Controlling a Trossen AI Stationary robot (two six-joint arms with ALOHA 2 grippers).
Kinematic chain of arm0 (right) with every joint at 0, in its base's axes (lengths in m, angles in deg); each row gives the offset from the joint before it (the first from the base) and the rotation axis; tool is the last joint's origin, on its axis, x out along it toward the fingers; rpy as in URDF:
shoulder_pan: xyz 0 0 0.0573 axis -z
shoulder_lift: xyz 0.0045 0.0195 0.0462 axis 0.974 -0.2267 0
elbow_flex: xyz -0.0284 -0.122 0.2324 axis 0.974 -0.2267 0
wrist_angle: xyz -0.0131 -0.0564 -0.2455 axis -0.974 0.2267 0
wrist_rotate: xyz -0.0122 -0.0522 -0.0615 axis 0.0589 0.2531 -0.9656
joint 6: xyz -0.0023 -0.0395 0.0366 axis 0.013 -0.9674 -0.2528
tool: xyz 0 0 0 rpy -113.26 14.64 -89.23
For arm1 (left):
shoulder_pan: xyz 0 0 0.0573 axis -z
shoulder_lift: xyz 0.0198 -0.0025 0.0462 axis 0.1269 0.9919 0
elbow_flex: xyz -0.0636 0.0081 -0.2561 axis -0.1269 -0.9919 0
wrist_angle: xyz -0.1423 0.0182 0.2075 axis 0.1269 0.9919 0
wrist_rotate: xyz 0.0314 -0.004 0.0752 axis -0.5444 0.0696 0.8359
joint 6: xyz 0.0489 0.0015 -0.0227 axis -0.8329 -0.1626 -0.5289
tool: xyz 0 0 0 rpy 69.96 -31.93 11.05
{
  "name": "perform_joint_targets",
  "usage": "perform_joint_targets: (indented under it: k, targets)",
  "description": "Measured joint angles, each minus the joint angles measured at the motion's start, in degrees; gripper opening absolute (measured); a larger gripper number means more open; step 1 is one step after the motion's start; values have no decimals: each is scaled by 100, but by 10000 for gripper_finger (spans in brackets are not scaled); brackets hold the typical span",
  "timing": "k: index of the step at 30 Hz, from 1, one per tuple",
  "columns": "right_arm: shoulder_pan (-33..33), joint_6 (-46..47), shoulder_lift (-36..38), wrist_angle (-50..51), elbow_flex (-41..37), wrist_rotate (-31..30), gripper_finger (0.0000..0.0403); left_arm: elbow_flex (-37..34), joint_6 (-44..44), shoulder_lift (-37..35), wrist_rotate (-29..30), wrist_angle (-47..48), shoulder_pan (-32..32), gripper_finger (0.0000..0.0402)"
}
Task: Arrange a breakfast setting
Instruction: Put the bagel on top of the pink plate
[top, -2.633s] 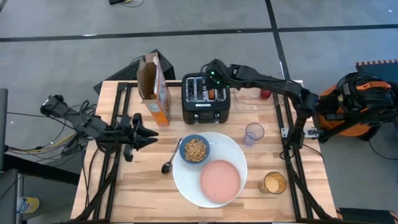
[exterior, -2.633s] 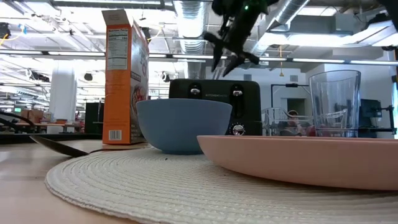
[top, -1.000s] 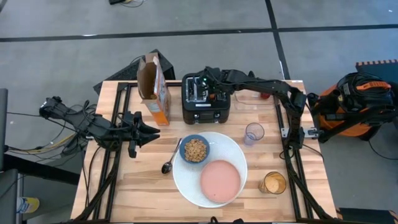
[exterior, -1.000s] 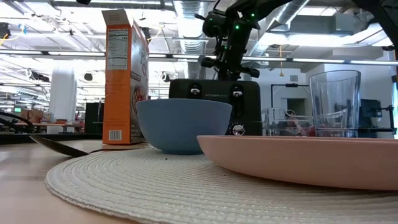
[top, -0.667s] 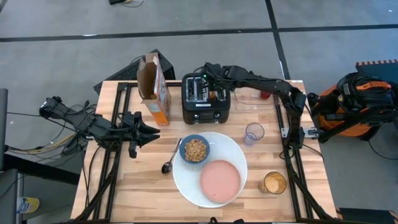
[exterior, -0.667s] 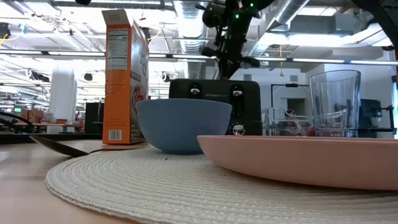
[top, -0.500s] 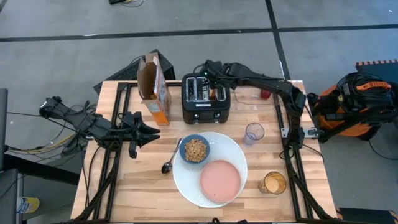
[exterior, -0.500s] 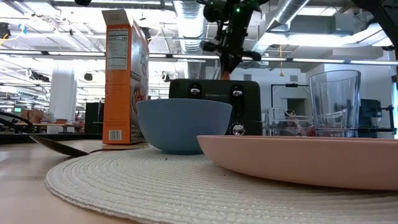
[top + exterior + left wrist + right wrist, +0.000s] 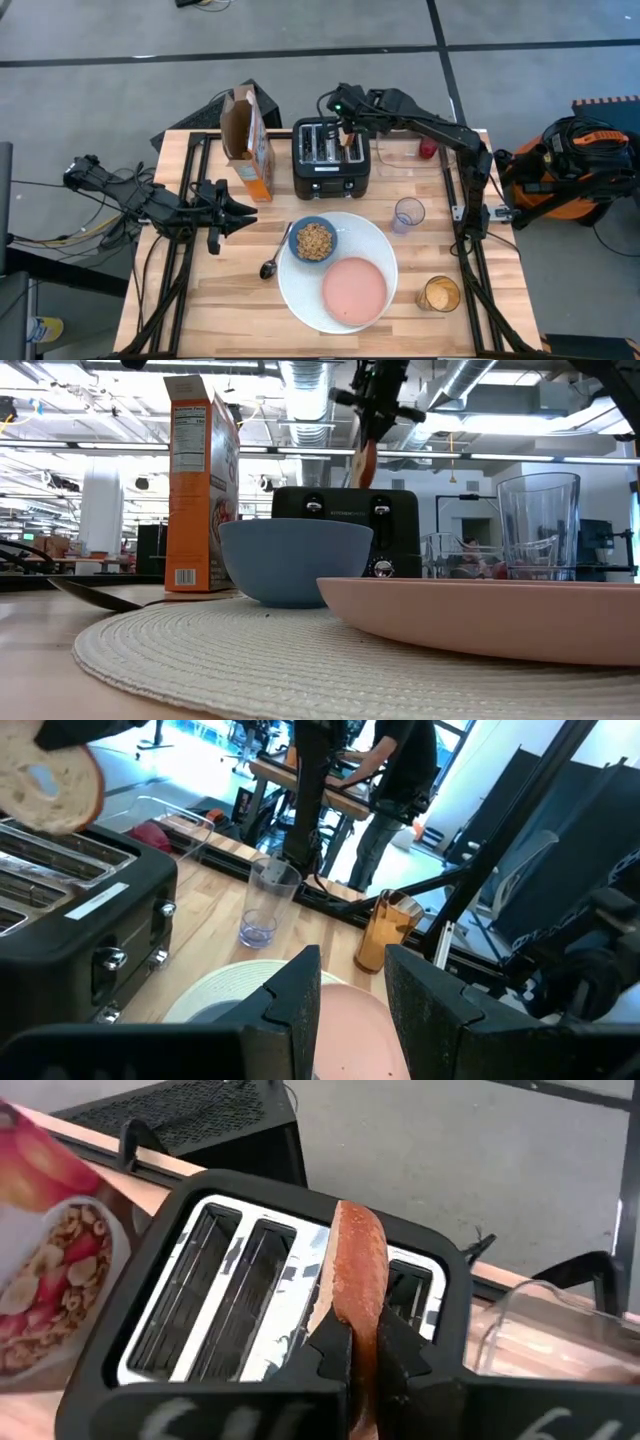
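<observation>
A round toasted bread slice (image 9: 358, 1260) hangs just over the black toaster (image 9: 330, 162) at the table's far middle, with my right gripper (image 9: 349, 128) shut on it. In the low view the bread (image 9: 367, 463) shows below that gripper (image 9: 375, 405). My left gripper (image 9: 242, 208) waits open at the table's left, with nothing between its fingers. A white placemat (image 9: 375, 240) near the front bears a blue bowl (image 9: 314, 240) of cereal and a pink saucer (image 9: 354, 291). A spoon (image 9: 274, 255) lies left of the placemat, a clear tumbler (image 9: 408, 213) stands to its right, and the orange cereal box (image 9: 250, 145) stands left of the toaster. My right gripper pinches the bread's two flat faces between its two fingers (image 9: 335, 1350), near the slice's upper edge (image 9: 360, 1315). The fingers come from above, slanting down. The slice hangs upright and edge-on below them, just above a toaster slot on the right side.
An amber glass (image 9: 439, 294) stands at the front right. A clear tray (image 9: 400, 155) with a red thing (image 9: 427, 150) sits right of the toaster. In the left wrist view a person (image 9: 395, 790) stands beyond the table.
My right gripper has risen straight up from the toaster, after closing, and has drawn the bread slice up out of its slot. The slice now hangs above the toaster top.
</observation>
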Motion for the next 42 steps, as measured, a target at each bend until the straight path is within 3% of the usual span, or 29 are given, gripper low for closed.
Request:
perform_joint_targets:
  k: [10, 14, 20, 28, 36, 42]
  targets:
    - [-619, -342, 22, 1441, 1209, 776, 28, 0, 0, -1, -218, 1, -1, 100]
    - [-969, -204, 402, 1559, 1039, 1364, 28, 0, 0, 1, -313, 3, -1, 100]
    - [-1665, 209, 768, 1671, 1044, 1669, 28, -2, -11, -1, -436, 3, -1, 100]
    - [-2839, 1447, 748, 2014, 1040, 1588, 28, -2, 35, -1, -914, 12, -1, 100]
    - [-4196, 3013, 652, 2060, 944, 753, 28, -2, 46, 1, -1222, 178, -1, 100]
    - [-4949, 4186, 638, 1985, 400, 559, 28, -2, 48, -1, -1515, 219, -1, 100]
